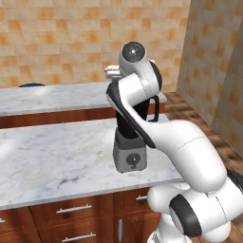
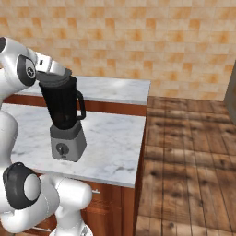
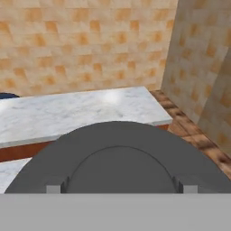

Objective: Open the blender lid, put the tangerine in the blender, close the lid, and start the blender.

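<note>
- The blender lid (image 3: 119,158) takes up the lower middle of the hand view, a broad dark grey disc with a raised round centre, seen from just above and very close.
- In the right base view the lid (image 2: 57,77) shows at upper left, sitting tilted at the top of the jar, its right edge lifted a little higher than the rest.
- Below it stands the blender (image 2: 64,120), black tapered jar with the handle on its right side, on a grey boxy base with a round dial facing the camera.
- In the left base view the blender (image 1: 129,154) sits at centre frame, the jar mostly hidden behind the arm; the grey base and dial are plain to see, and the handle peeks out on the right.
- The gripper (image 2: 59,70) is right at the lid in the right base view, the white hand reaching in from the left edge of the frame.
- In the hand view two small grey fingertips (image 3: 53,189) poke up at the bottom, one on each side of the lid's raised centre, set wide apart; whether they actually press on the lid cannot be told.
- The blender stands on a white marble counter (image 1: 52,156) with wooden drawers beneath, near its right end.
- Behind it runs a second marble counter (image 3: 76,110) against the orange tiled wall (image 3: 85,45).
- A dark blue object (image 1: 31,85) sits at the far left of that back counter, too small to make out.
- Wooden floor (image 2: 189,161) fills the right side of the right base view.
</note>
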Available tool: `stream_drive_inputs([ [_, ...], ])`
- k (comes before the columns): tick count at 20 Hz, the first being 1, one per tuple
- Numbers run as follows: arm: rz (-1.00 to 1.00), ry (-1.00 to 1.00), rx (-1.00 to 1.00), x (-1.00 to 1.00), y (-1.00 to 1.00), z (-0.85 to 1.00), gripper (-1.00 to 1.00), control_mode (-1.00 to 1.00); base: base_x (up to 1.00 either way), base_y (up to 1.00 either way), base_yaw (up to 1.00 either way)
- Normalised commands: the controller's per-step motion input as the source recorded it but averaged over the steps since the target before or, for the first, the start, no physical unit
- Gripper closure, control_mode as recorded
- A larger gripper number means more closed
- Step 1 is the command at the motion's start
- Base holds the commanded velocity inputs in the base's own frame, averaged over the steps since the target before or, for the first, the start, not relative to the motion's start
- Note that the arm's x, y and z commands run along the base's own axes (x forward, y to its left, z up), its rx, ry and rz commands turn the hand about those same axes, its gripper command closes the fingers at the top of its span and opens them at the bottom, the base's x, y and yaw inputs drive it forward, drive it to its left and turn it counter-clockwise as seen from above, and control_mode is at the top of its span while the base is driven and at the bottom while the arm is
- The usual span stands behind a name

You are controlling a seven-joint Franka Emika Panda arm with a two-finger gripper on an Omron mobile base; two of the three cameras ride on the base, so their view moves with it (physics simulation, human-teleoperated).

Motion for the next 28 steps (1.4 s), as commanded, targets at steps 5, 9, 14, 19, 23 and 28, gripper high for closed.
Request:
stream_drive_inputs([
  [5,-0.01,0.03,-0.04,0.15,0.0,-0.09,1.0,-1.0,0.0,0.0,0.0],
  [9,-0.01,0.0,-0.01,0.26,-0.03,0.0,1.0,-1.0,0.0,0.0,0.0],
  [14,-0.01,0.0,0.0,0.22,-0.02,-0.01,1.0,-1.0,0.0,0.0,0.0],
  [19,0.0,-0.01,0.0,0.02,-0.02,-0.22,1.0,-1.0,0.0,0.0,0.0],
  [23,0.0,-0.05,0.0,0.0,-0.03,-0.38,1.0,-1.0,0.0,0.0,0.0],
  [28,0.0,-0.18,0.0,0.0,-0.01,-0.21,1.0,-1.0,0.0,0.0,0.0],
])
